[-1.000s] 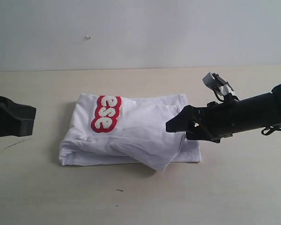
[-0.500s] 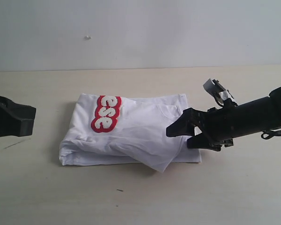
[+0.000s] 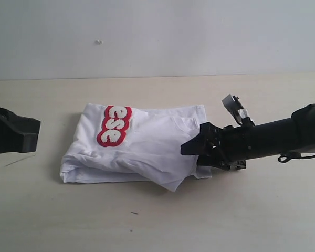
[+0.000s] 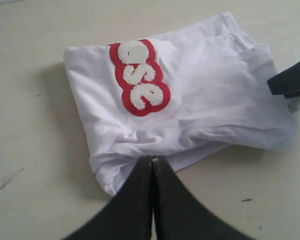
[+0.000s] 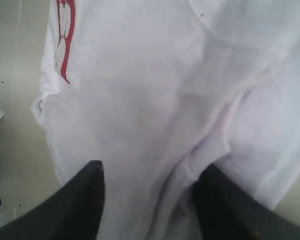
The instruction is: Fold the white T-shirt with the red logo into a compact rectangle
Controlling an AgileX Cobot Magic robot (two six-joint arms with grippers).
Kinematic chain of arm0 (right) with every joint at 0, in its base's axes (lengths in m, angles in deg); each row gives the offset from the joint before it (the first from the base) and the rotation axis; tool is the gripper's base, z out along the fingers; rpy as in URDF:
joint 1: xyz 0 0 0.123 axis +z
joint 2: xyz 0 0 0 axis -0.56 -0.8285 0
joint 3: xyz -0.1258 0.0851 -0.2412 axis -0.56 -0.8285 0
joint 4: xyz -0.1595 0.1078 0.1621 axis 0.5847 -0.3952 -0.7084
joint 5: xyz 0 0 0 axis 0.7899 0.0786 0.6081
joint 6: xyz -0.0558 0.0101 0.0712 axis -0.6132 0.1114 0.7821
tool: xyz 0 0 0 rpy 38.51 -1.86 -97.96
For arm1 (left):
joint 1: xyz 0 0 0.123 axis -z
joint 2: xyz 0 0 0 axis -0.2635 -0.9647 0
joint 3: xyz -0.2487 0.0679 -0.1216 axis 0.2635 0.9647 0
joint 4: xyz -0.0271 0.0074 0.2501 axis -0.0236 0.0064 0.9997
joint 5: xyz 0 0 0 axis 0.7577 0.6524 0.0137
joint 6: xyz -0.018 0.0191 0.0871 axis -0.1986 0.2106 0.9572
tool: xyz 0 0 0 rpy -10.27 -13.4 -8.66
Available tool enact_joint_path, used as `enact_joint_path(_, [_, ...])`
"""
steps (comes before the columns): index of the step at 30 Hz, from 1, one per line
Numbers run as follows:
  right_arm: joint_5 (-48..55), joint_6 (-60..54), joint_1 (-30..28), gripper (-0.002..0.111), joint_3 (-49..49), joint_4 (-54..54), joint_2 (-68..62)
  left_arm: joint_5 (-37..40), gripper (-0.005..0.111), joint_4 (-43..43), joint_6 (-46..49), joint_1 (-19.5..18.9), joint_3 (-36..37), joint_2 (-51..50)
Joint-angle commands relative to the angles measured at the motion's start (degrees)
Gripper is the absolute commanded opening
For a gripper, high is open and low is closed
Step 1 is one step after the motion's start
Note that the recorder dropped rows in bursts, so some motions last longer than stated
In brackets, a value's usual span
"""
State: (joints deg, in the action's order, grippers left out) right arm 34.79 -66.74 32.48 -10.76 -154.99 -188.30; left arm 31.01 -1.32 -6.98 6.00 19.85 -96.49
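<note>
Right wrist view: your right fingers (image 5: 87, 200) are spread apart, and the shirt (image 5: 155, 90) fills the gap between them. They are released rather than pinching, though I can't tell whether the tips touch the cloth. Just beyond them a seam and a soft ridge run across the top layer. Farther out, at the far end of the bundle, a sliver of the logo (image 5: 69, 25) shows.

Your left fingers (image 4: 130, 210) are clenched tip to tip with nothing between them. They point at the nearest corner of the shirt, and the exterior view shows them well apart from it.

My read is that most of the work is done. The shirt lies on the bench (image 3: 252, 210) as a thick, layered, roughly rectangular packet, with the last letters of the logo face up at the end away from your right fingers.

What's left looks like tidying:
- A loose flap hangs out of the packet just beside your right fingers and breaks the outline.
- The layers at the corner facing your left fingers are bunched and uneven.
- The top is wrinkled.

Tuck that flap under and square the edges, and I'd call it compact.
</note>
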Motion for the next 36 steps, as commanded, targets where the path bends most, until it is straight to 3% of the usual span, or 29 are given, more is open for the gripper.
enact_joint_path(1, [0.22,-0.01,0.25,0.031,0.47,0.67,-0.56,-0.25,0.0,-0.55,-0.21,-0.06,0.31,0.38])
enact_joint_path(4, [0.48,2.08,0.25,0.016,0.56,3.03,-0.21,-0.12,0.0,-0.55,-0.21,-0.06,0.31,0.38])
enact_joint_path(9, [0.62,5.06,0.25,0.0,0.56,7.49,1.74,0.31,0.0,-0.55,-0.21,-0.06,0.31,0.38])
enact_joint_path(20, [-6.1,7.65,0.25,0.0,1.41,8.03,8.37,0.76,0.0,-1.13,-0.21,-0.06,0.31,0.38])
enact_joint_path(36, [-12.17,10.07,0.25,0.0,16.35,9.91,8.05,0.87,0.0,-1.1,-0.21,-0.06,0.31,0.38])
